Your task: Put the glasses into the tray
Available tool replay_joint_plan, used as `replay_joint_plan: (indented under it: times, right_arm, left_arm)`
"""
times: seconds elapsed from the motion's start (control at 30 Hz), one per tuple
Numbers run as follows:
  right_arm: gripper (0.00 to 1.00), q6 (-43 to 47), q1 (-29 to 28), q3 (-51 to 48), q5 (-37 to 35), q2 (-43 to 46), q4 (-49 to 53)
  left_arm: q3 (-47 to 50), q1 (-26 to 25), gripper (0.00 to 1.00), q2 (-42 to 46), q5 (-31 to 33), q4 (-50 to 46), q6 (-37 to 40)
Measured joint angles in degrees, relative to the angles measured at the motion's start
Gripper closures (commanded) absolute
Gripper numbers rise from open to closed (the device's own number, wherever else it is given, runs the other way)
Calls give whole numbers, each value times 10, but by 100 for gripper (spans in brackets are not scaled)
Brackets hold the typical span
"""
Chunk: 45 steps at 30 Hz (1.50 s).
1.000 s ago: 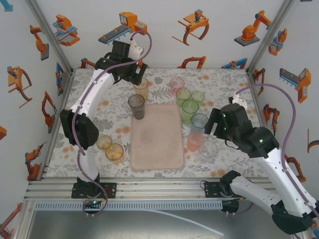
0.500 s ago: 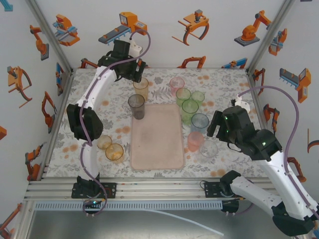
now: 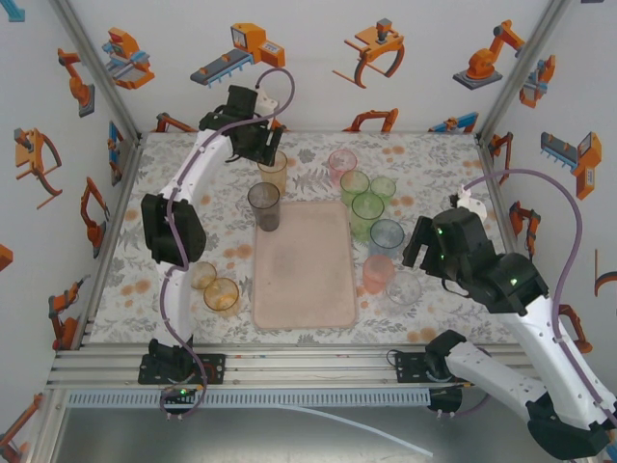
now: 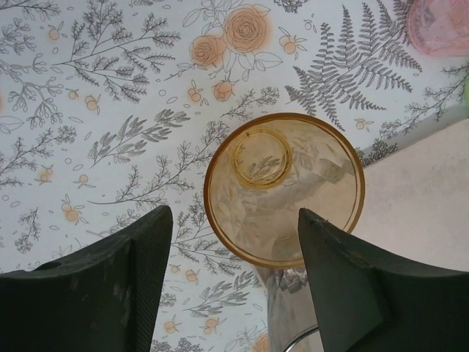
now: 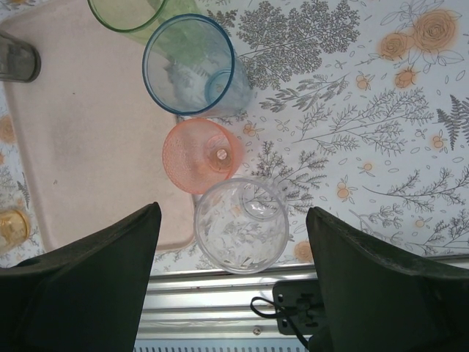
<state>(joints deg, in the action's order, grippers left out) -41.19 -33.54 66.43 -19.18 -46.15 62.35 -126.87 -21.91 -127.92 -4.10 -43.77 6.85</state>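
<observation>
Overhead view: a pale-pink tray [image 3: 304, 275] lies mid-table on a floral cloth [image 3: 193, 207], with tumblers standing around it and none clearly inside. The left gripper [image 4: 233, 216] hovers over a tall amber glass [image 4: 284, 189] just beyond the tray's far left corner, its jaws spread and holding nothing. The glass sits off-centre beneath them, with one of the fingers [image 4: 366, 293] overlapping its rim. A straight descent could therefore land that finger on the rim or inside the cup and tip it. A smoky grey glass [image 3: 264, 205] stands just beside the amber one and could be knocked as the jaws come down. The right gripper [image 5: 233, 213], its jaws also apart and empty, hangs above a clear glass [image 5: 242, 224] off the tray's right edge. A salmon-pink glass [image 5: 201, 155] crowds against the clear one, with a blue glass [image 5: 192, 64] next in line. A finger has little room on that side and may shove these neighbours over. The grey glass seems to stand at the tray's corner, but whether it is on the rim or just off it cannot be told. The left wrist view cuts this glass off at the bottom edge. Whether the clear and salmon glasses actually touch is also unclear.
</observation>
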Motion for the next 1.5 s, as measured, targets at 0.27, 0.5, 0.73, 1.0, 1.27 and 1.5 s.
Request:
replay_joint_plan:
  times: [0.27, 0.5, 0.73, 1.0, 1.27, 1.5]
  right_arm:
    - [27, 0, 0, -5, 0, -7, 0]
    - [27, 0, 0, -9, 0, -10, -2]
    - [27, 0, 0, -9, 0, -12, -2]
    - [27, 0, 0, -9, 0, -19, -3]
    - [27, 0, 0, -9, 0, -19, -3]
    - [27, 0, 0, -9, 0, -19, -5]
  left_arm:
    - [-2, 5, 49, -7, 0, -4, -2]
    - [-6, 6, 57, -19, 0, -4, -3]
    - [-6, 6, 67, -29, 0, -4, -4]
    - [-7, 6, 78, -30, 0, -4, -5]
    - [-18, 6, 88, -32, 0, -6, -13]
    - [-30, 6, 90, -32, 0, -8, -21]
